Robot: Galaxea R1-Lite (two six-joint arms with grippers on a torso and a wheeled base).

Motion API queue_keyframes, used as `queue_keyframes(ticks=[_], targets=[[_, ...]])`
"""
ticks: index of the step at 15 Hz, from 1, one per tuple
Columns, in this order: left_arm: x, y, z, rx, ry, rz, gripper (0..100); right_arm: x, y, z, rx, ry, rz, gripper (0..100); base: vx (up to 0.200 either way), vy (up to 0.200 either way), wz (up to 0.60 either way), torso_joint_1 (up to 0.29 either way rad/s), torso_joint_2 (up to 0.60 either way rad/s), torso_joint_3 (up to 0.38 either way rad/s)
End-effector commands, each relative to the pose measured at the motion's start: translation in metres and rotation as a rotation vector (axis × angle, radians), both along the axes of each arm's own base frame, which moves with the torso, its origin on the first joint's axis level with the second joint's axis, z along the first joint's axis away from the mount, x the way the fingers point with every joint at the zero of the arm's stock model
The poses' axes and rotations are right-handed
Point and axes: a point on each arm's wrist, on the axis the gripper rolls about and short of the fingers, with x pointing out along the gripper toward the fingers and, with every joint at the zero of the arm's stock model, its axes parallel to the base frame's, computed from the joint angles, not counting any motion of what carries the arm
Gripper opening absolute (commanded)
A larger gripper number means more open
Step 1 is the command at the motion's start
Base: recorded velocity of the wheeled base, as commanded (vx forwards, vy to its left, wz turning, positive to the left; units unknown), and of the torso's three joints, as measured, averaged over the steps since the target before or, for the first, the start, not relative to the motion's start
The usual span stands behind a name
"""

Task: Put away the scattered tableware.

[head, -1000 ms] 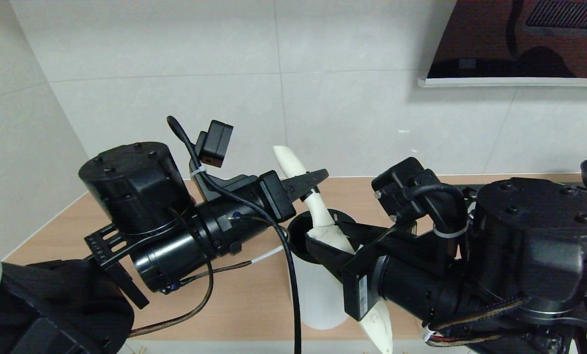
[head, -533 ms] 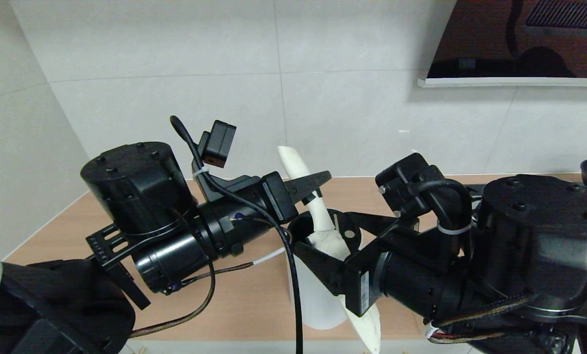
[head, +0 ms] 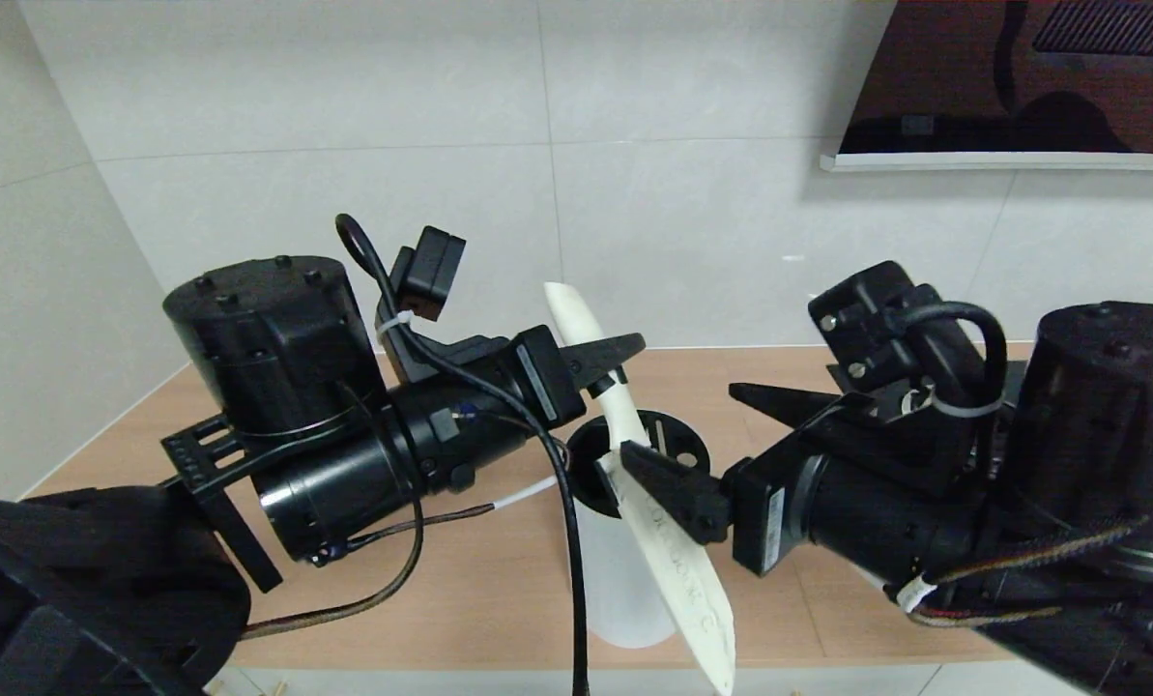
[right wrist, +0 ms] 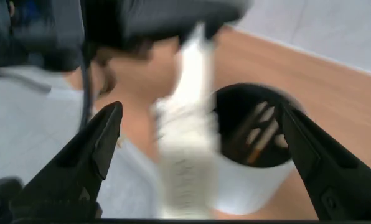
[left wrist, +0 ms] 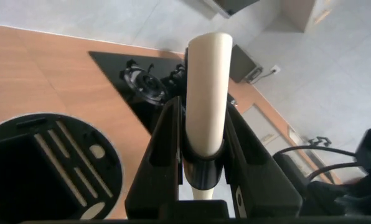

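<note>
On a wooden counter (head: 499, 580) a white holder (head: 619, 594) with a slotted black top is set. A white knife (head: 677, 570) is held tilted across it, in no slot, its handle clamped by the left gripper (head: 607, 372). The right gripper (head: 682, 425) is spread wide and grasps nothing. Slotting is judged in hand: the tip must be raised, aligned and lowered.
</note>
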Motion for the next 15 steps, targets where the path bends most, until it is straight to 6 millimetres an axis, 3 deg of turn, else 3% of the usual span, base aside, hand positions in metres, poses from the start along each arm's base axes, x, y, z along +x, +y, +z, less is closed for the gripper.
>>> queue_keyframes(ticks=[1, 4, 5, 8, 11, 15], targets=[[0.001, 0.001, 0.043, -0.018, -0.019, 0.081, 0, 0.011, -0.03, 0.019, 0.038, -0.034, -0.094, 100, 0.0, 0.0, 0.0, 0.0, 0.0, 0.0], [0.006, 0.009, 0.089, -0.011, -0.031, 0.136, 0, 0.022, -0.051, 0.027, 0.05, -0.046, -0.15, 100, 0.0, 0.0, 0.0, 0.0, 0.0, 0.0], [0.004, 0.019, 0.09, 0.05, -0.045, 0.159, 0, 0.025, -0.055, 0.027, 0.049, -0.046, -0.17, 100, 0.0, 0.0, 0.0, 0.0, 0.0, 0.0], [-0.004, 0.022, 0.087, 0.225, -0.16, 0.348, 0, 0.031, -0.055, 0.021, 0.033, -0.031, -0.186, 100, 0.0, 0.0, 0.0, 0.0, 0.0, 0.0], [-0.015, -0.004, 0.079, 0.39, -0.218, 0.547, 0, 0.036, -0.052, 0.015, 0.015, -0.015, -0.19, 100, 0.0, 0.0, 0.0, 0.0, 0.0, 0.0], [0.002, -0.029, 0.061, 0.405, -0.295, 0.677, 0, 0.039, -0.049, 0.011, 0.004, -0.005, -0.193, 100, 0.0, 0.0, 0.0, 0.0, 0.0, 0.0]])
